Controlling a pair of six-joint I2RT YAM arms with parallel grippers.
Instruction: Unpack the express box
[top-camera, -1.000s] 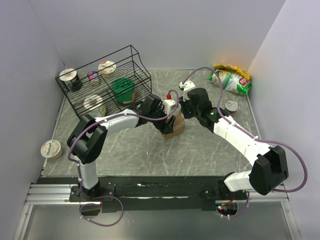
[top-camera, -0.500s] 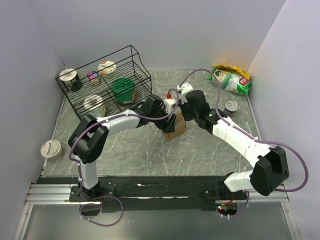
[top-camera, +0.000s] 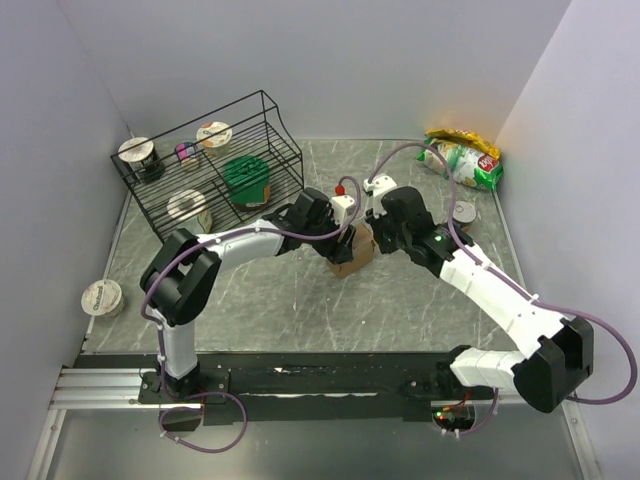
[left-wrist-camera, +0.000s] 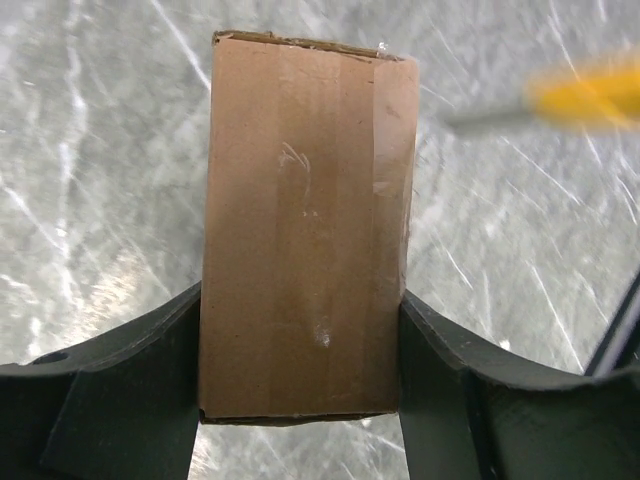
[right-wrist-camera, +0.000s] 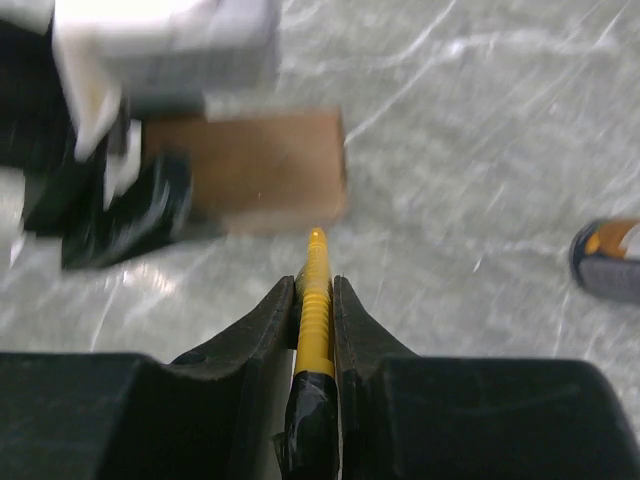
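**Top view.** I see the express box (top-camera: 354, 263) near the middle of the grey marbled table (top-camera: 300, 305), sitting askew rather than square. The left gripper (top-camera: 345, 243) comes onto the box from its left, the right gripper (top-camera: 386, 232) from its right. From here I cannot tell how either claw is set. The black wire rack (top-camera: 215, 165) stands behind and to the left of the box. The green snack bag (top-camera: 462, 160) lies well behind and to the right of it. A small round tin (top-camera: 462, 211) sits to the right of the box, beyond the right arm.

**Left wrist view.** The box (left-wrist-camera: 305, 220) fills the centre, a taped face towards the lens. The left gripper (left-wrist-camera: 300, 335) pinches it: one black finger (left-wrist-camera: 130, 400) presses each long side, with cardboard filling the whole gap. Beyond the box and to its right, a blurred streak of the yellow tool (left-wrist-camera: 590, 95) crosses the table.

**Right wrist view.** The right gripper (right-wrist-camera: 315, 300) has its fingers pressed together on the yellow tool (right-wrist-camera: 317, 270), which points straight at the box (right-wrist-camera: 260, 165). The tip lies at the box's near edge; blur keeps me from saying whether it touches. The left gripper (right-wrist-camera: 125, 210) is on the left end of the box. The round tin (right-wrist-camera: 610, 260) shows at the frame edge, to the right of the box.
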